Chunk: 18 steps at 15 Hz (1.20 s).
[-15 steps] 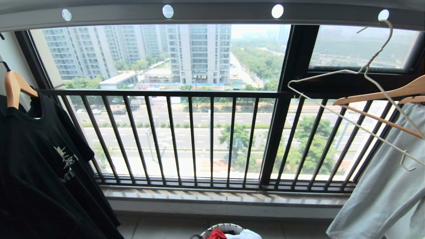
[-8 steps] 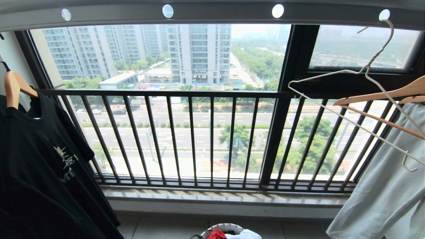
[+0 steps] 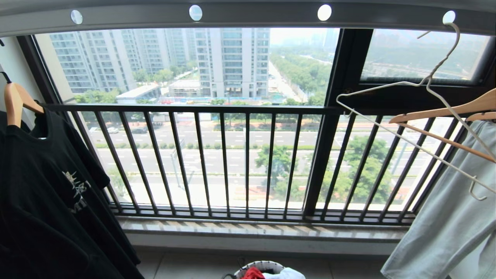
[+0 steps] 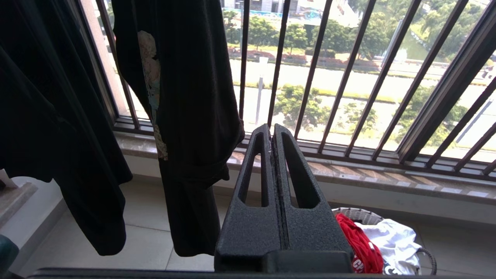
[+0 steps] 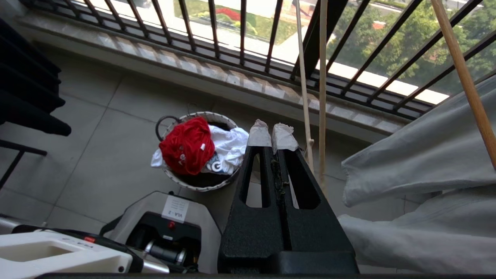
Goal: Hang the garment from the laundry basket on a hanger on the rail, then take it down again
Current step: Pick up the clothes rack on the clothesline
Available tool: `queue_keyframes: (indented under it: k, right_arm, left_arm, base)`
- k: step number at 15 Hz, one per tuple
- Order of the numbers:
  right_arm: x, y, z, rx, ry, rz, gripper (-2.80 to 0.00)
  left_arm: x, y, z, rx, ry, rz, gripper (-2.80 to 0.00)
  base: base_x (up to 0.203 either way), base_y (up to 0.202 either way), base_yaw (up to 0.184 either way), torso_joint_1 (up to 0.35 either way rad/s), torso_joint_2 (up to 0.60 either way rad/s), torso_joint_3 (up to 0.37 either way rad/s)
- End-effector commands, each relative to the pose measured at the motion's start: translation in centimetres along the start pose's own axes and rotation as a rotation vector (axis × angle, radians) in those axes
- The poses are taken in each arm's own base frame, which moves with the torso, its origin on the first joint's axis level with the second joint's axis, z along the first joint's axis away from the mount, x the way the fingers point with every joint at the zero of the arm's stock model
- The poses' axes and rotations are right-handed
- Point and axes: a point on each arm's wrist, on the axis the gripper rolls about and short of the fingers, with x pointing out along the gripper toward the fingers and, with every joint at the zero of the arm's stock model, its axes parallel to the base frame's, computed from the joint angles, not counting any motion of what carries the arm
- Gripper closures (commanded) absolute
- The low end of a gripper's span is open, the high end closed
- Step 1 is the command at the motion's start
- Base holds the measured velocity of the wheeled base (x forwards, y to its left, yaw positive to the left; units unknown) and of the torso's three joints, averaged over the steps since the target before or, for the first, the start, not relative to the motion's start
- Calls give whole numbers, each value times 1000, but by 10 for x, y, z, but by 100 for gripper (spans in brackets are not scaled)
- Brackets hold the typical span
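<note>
The red garment [image 5: 187, 145] is being kept bunched in the basket [image 5: 199, 185] on the floor, beside white cloth [image 5: 228, 149], below and just off the tips of the right gripper [image 5: 273, 133], whose taped jaws are being pressed together on nothing. The wire hanger [image 3: 416, 112] is being carried empty by the rail [image 3: 248, 17], hooked in a hole. The left gripper [image 4: 272, 133] is likewise being held with jaws pressed together, the black shirt [image 4: 182, 97] hanging beside it and the basket just past its base.

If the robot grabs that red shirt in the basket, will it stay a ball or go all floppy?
Probably floppy: the red shirt lies crumpled in soft folds atop the basket, so it should droop and unfold when lifted. It looks light. It lies on a white garment, which may drag along.
</note>
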Motion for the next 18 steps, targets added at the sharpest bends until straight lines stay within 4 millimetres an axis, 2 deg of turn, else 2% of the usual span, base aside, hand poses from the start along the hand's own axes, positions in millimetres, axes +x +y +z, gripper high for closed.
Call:
queue_keyframes:
  k: [1, 2, 7, 10, 15, 18]
  right_arm:
    - [18, -5, 9, -23, 43, 7, 0]
    - [20, -6, 10, -47, 44, 5, -280]
    - [35, -20, 15, -63, 71, -39, -280]
    - [44, -31, 16, -31, 71, 47, -280]
    - [75, -51, 14, -17, 142, 74, -280]
    - [85, -57, 12, -37, 174, 79, -280]
  left_arm:
    - [0, 0, 0, -1, 1, 1, 0]
    - [0, 0, 0, -1, 1, 1, 0]
    - [0, 0, 0, -1, 1, 1, 0]
    - [0, 0, 0, -1, 1, 1, 0]
    - [0, 0, 0, -1, 1, 1, 0]
    - [0, 0, 0, -1, 1, 1, 0]
  base:
    - [0, 0, 0, 0, 0, 0]
    - [0, 0, 0, 0, 0, 0]
    - [0, 0, 0, 0, 0, 0]
    - [0, 0, 0, 0, 0, 0]
    - [0, 0, 0, 0, 0, 0]
    - [0, 0, 0, 0, 0, 0]
